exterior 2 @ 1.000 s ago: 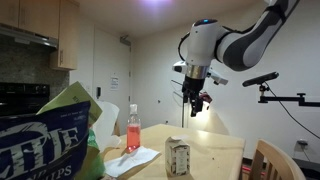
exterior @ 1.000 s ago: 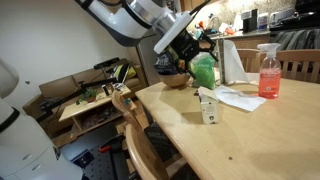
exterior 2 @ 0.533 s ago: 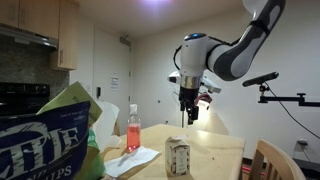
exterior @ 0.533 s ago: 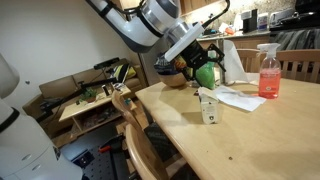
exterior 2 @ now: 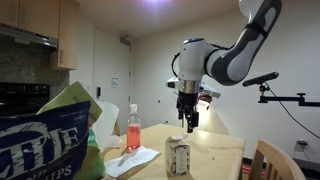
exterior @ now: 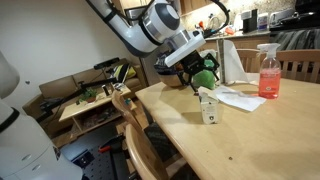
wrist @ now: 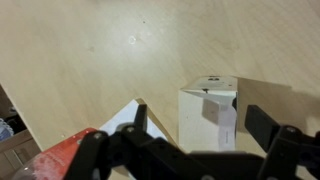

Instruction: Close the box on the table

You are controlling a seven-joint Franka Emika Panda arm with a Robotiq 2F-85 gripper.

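Your gripper (exterior 2: 189, 121) hangs above the small upright cream-white cardboard carton (exterior 2: 178, 157), clear of it, its fingers spread wide and holding nothing. The carton stands on the light-brown wooden worktop (exterior: 262, 140), a little in from the long edge by the chairs and just beside the flat white paper sheets (exterior: 238, 98). The pink spray bottle (exterior: 268, 72) is well apart, towards the far edge.

In the wrist view one top flap of the carton (wrist: 208, 112) appears to stand up, so I judge the closing not yet done.

The risk is the carton itself: it looks light and narrow-footed. Press off-centre and it may tip or skid across the smooth worktop. Catch the flap by its edge and it could crumple or bend outward instead of folding flat. Come down squarely.
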